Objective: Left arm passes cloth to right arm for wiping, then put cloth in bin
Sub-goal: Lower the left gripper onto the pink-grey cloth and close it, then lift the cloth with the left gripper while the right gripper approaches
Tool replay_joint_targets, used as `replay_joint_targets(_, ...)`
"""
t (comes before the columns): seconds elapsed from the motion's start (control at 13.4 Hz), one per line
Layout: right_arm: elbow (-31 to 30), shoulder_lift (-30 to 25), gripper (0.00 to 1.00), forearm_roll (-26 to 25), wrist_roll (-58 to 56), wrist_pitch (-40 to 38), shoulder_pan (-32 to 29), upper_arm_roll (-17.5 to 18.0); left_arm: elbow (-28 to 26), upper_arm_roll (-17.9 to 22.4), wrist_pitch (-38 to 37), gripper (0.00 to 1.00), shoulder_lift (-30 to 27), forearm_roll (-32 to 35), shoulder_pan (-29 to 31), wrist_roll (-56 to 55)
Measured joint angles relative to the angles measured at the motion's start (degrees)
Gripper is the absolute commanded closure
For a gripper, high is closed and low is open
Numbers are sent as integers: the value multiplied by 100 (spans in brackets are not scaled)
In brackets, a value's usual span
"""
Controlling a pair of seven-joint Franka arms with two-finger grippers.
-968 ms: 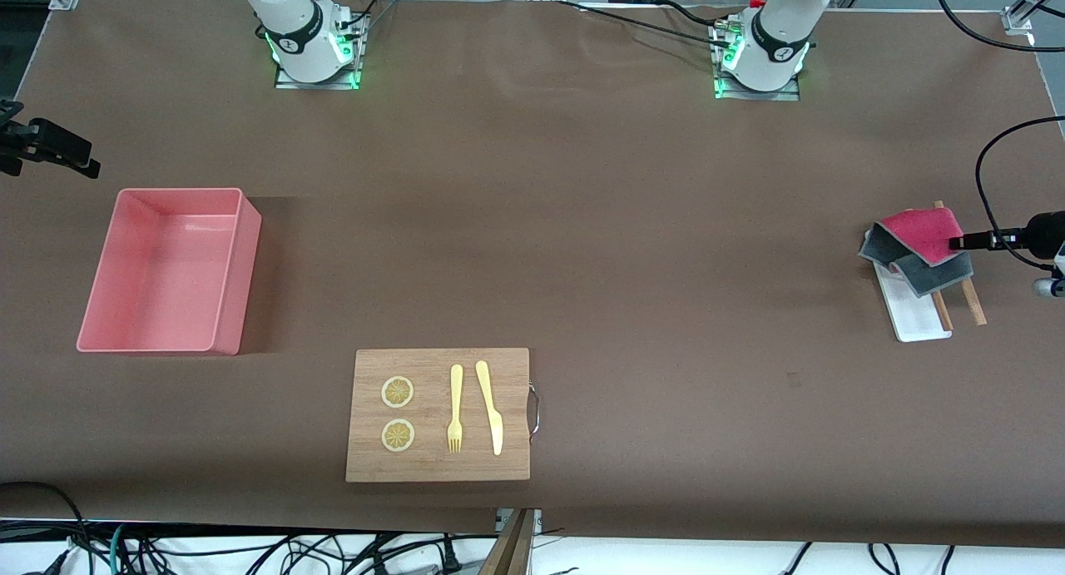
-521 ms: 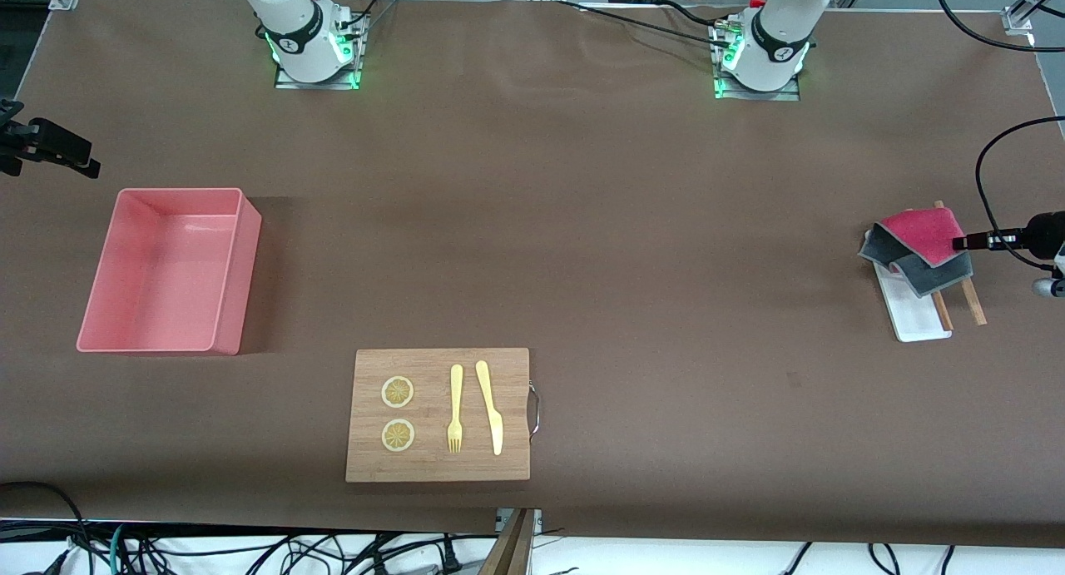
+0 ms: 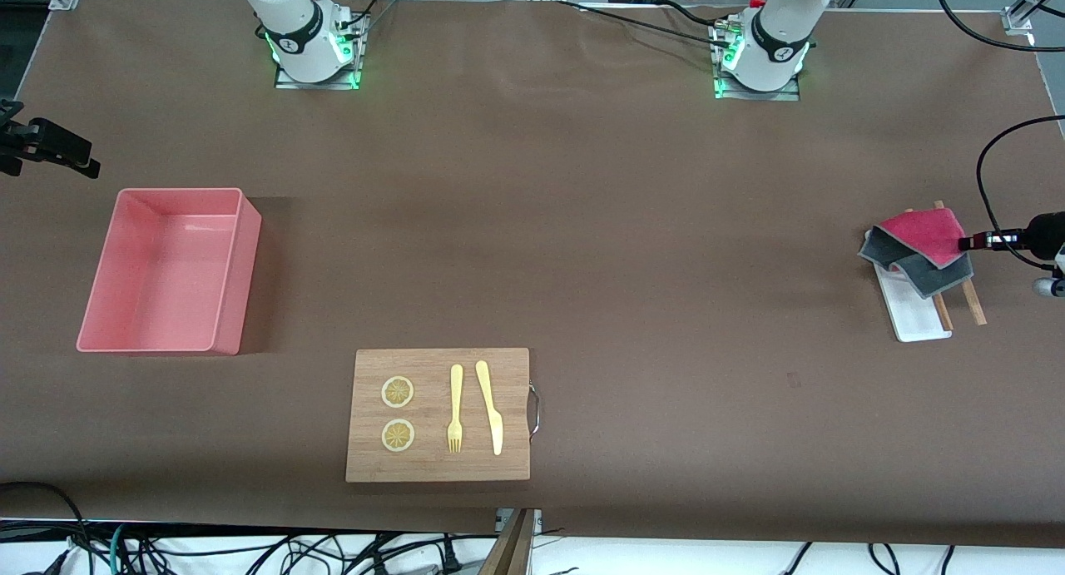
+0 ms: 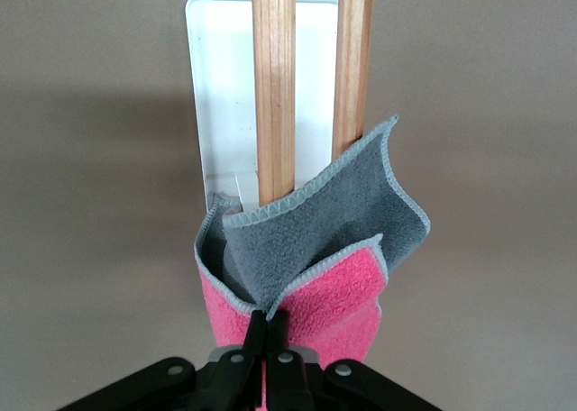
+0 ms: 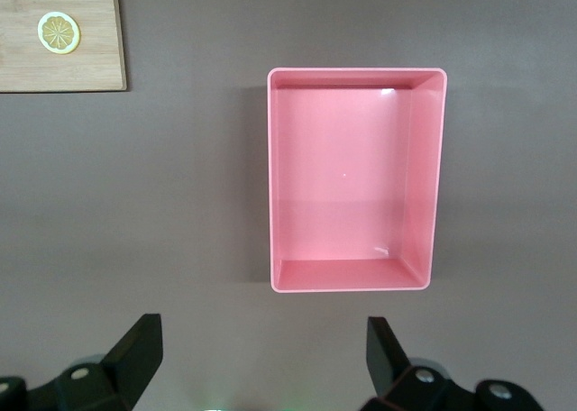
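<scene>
Now the left gripper point(image 4: 268, 328) is clamped on the pink edge of the small fuzzy magenta-and-grey cloth point(image 4: 311, 258), which drapes ahead of its fingertips over two wooden sticks point(image 4: 274, 86) on a flat white tray point(image 4: 216, 86), while the right gripper point(image 5: 261, 357) waits with jaws apart above the large salmon-pink plastic bin point(image 5: 279, 177).

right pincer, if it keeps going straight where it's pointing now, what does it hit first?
Probably bare table beside the bin. The right pincer is open and pointed down; the bin sits ahead of its fingertips, not between them. Depth is unclear, so this is an estimate.
</scene>
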Motion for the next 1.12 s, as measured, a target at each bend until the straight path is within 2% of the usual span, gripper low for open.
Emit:
replay_joint_targets(0.45, -1, 25, 0, 54, 0, -1, 0, 0, 163, -9, -40, 100, 0, 0, 0, 199)
replay_joint_targets(0.74, -7, 249, 0, 112, -1, -6, 1, 1, 871, -102, -781, 100, -11, -1, -103, 212)
replay_joint_targets(1.12, -8, 304, 0, 110, -23, -9, 37, 67, 1737, -125, -1650, 100, -24, -34, -832, -90)
